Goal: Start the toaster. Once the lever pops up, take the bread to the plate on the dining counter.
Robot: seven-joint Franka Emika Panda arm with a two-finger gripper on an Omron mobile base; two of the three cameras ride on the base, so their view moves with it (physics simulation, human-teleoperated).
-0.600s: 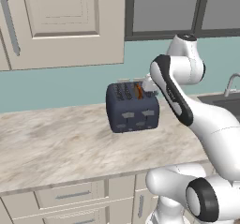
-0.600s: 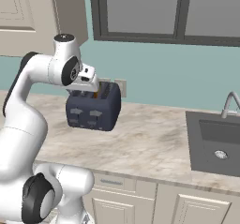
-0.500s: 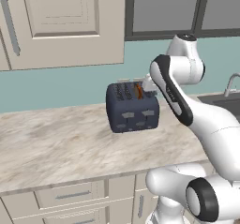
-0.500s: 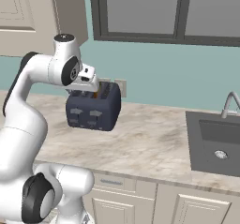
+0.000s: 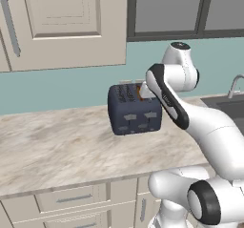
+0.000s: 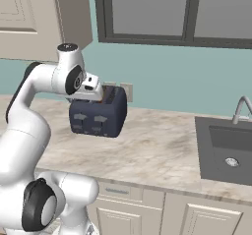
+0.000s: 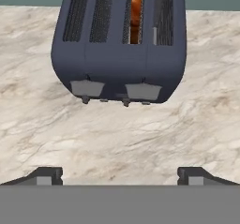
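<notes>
Hovering above the dark navy-blue boxy four-slot toaster (image 7: 119, 40) on the beige marble worktop (image 7: 56, 134), gripper (image 7: 119, 176) jaws spread wide, empty. Brown bread slice (image 7: 136, 12) seated in a slot at 12 o'clock. Likely starting step: next, descending onto a front lever to press it.

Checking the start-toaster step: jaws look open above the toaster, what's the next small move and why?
Probably ease the gripper down and forward toward a lever on the front panels of the toaster. The jaws stand open and apart from it, the bread sits in a slot, and nothing is pressed yet.
</notes>
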